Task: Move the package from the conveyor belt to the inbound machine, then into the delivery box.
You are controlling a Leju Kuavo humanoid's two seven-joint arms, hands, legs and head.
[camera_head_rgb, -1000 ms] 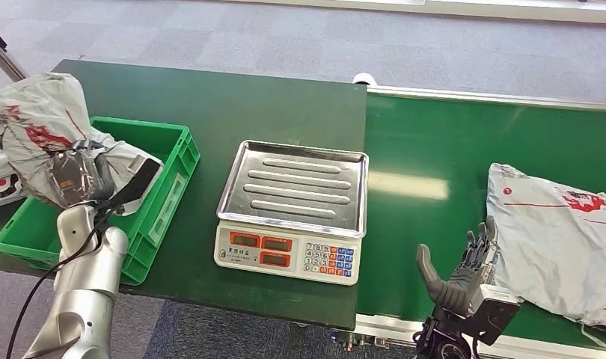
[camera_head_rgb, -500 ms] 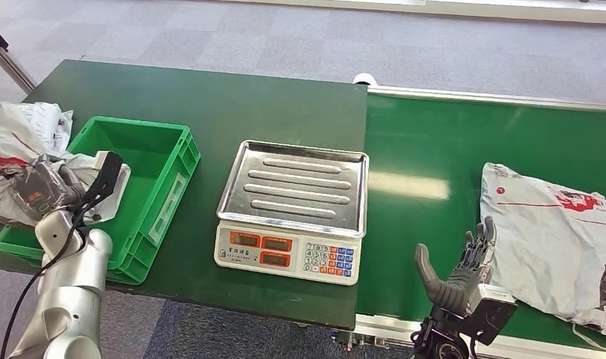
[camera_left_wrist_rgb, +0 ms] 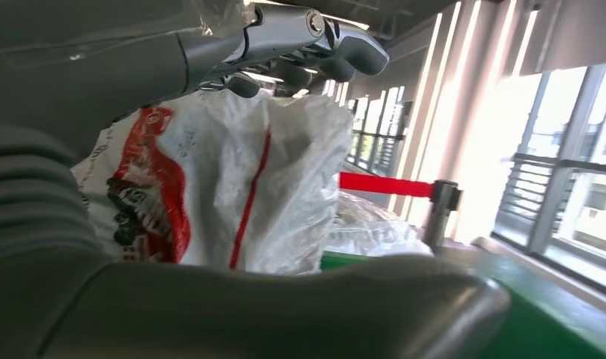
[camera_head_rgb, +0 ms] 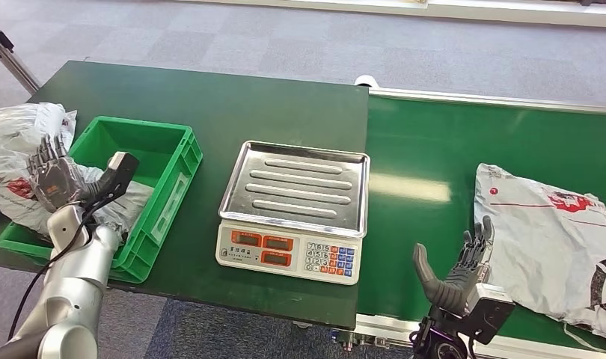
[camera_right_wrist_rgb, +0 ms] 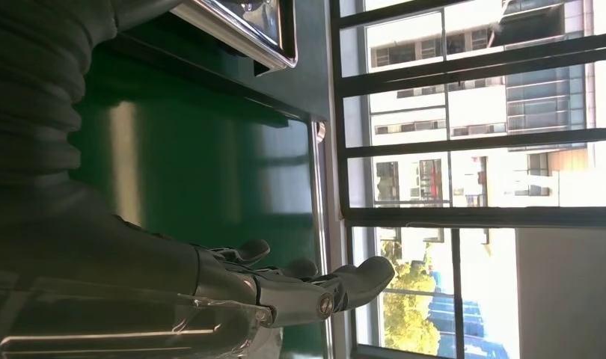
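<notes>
A green box (camera_head_rgb: 174,166) is set on the left part of a dark green table (camera_head_rgb: 233,105); a grey bag (camera_head_rgb: 16,161) is draped over the box's far left edge, partly in the box and partly hanging out. The left hand (camera_head_rgb: 60,179) is seen at the near left of the box, against the bag, with its fingers (camera_head_rgb: 47,152) spread apart. In the left wrist view the bag (camera_left_wrist_rgb: 233,191) is seen between the thumb and the fingers (camera_left_wrist_rgb: 315,45), which are stretched out and not closed; nothing seems to be gripped.

A scale (camera_head_rgb: 292,209) with a shiny tray is placed in the middle of the table, apart from the box. To the right a green belt (camera_head_rgb: 435,149) is laid; a second grey bag (camera_head_rgb: 554,239) is spread flat on its right part. The right hand (camera_head_rgb: 457,273) is held up at the near edge of the belt, just beside that bag, open and holding nothing; the fingers (camera_right_wrist_rgb: 300,284) are stretched out over the belt.
</notes>
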